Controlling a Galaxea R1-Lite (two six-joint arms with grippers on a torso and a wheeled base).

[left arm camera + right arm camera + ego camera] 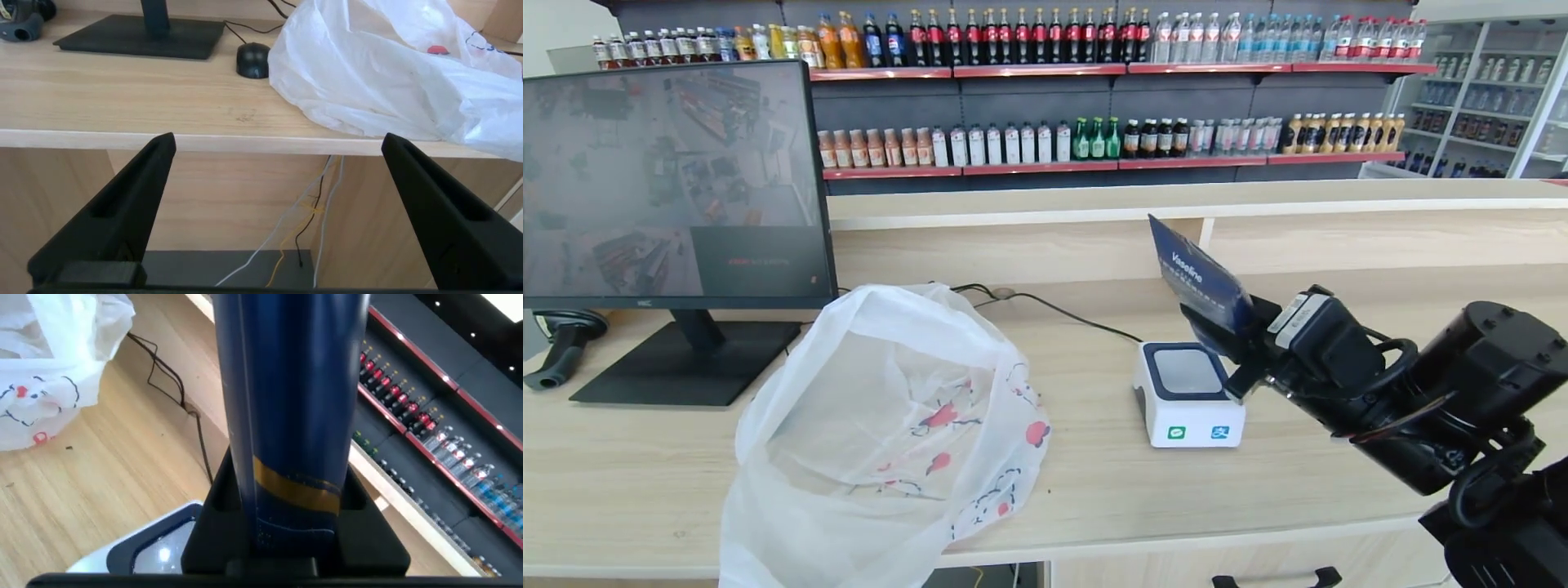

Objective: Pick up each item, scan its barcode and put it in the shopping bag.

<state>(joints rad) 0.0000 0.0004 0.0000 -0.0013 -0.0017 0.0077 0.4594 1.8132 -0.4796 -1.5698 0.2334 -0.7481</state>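
- Nearest on the right, the right gripper (1218, 331) is seen clamped on a dark blue tube (1199, 276); the tube is flat-sided and glossy, with a gold band near the fingers; it is held tilted, far end up, just above the scanner (1188, 396).
- The scanner is a small white box with rounded corners and a dark glass top; it stands on the counter (1094, 490), right of the shopping bag (882, 433), with bare wood between them.
- The shopping bag is thin, translucent white plastic printed in red and blue; it is crumpled, and its near part reaches over the counter's near edge.
- The left gripper (276, 151) is held wide open, its black wedge-shaped fingers spread; it is placed in front of the counter's near edge, left of the bag.
- The counter is smooth, pale wood grain; a raised ledge bounds it at the far side; open surface is left near and right of the scanner.
- A monitor (670, 180) on a flat black stand is set at the far left; a black mouse (253, 59) lies just beside the bag; a black cable (1062, 314) runs along the far side toward the scanner.
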